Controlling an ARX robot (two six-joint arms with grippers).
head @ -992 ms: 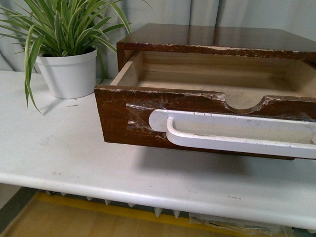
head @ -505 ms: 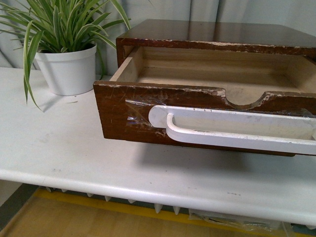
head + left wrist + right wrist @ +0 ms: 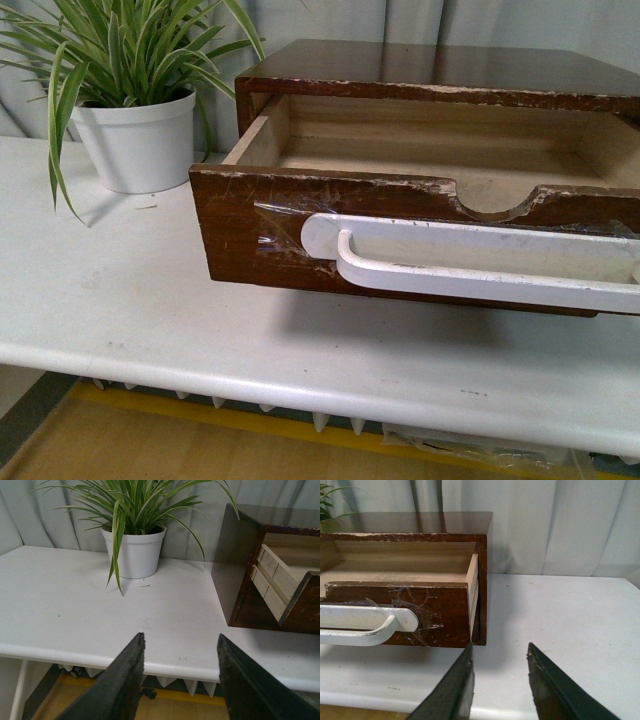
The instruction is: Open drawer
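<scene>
I see two claws, one per wrist camera, and both have their jaws apart with nothing between them. The left claw (image 3: 177, 672) hangs over the near edge of the white table (image 3: 75, 615). The right claw (image 3: 500, 680) hangs over that same edge at the other end.

Just beyond my right claw, a little to its left, is the one drawer (image 3: 400, 240). It is pulled well out of its dark wood cabinet (image 3: 440, 72), its pale interior is showing, and nothing in it is visible. Its near corner is close to the left jaw of that claw but not touching it. The front carries one long white handle (image 3: 367, 625), held on with clear tape (image 3: 417, 607) that wrinkles over the scratched brown face. The chipped top edge has one half-round notch (image 3: 492, 205), seen whole only from the front camera.

From my left claw, the drawer and cabinet sit ahead and to the right, well apart from the jaws, with bare tabletop between. I can see the drawer's jointed pale side panel (image 3: 272, 582) from here.

Farther out, ahead of the left claw, stands one spider plant (image 3: 140, 505) in one white pot (image 3: 134, 552), just beside the cabinet. Its long striped leaves droop toward the table. A pale curtain (image 3: 560, 525) hangs behind everything. Nothing lies between either claw and the drawer front.
</scene>
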